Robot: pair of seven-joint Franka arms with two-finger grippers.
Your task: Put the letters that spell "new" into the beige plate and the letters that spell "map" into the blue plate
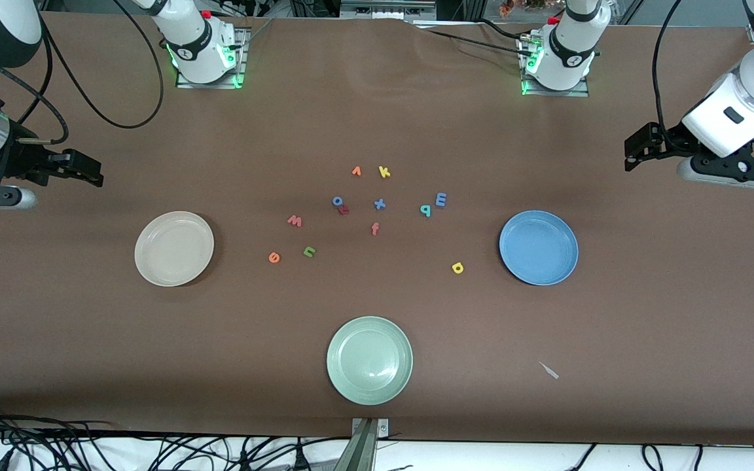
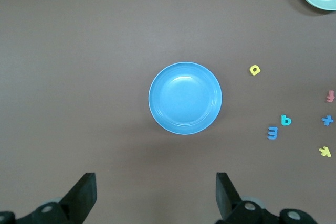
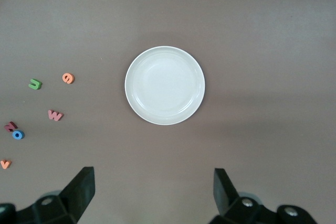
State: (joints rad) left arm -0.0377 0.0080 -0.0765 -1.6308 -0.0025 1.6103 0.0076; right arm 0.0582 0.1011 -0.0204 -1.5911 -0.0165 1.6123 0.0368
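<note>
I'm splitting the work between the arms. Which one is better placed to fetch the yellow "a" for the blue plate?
Probably the left arm. The left gripper hangs open at the blue plate's end of the table, and the yellow "a" lies beside that plate. The right gripper waits open at the beige plate's end.

Matt brown cloth-like covering over the table [image 1: 645, 327], smooth with faint creases. Glossy, smooth glaze-like sheen on the blue plate [image 2: 185, 98], the beige plate [image 3: 165, 85] and the pale green plate [image 1: 370, 360]. Matt, foam-like look to the green "n" [image 3: 34, 84], salmon-pink "w" [image 3: 55, 115] and yellow "a" [image 2: 255, 70]. Matt black plastic on the left gripper [image 2: 156, 192] and right gripper [image 3: 153, 190] fingers.
</note>
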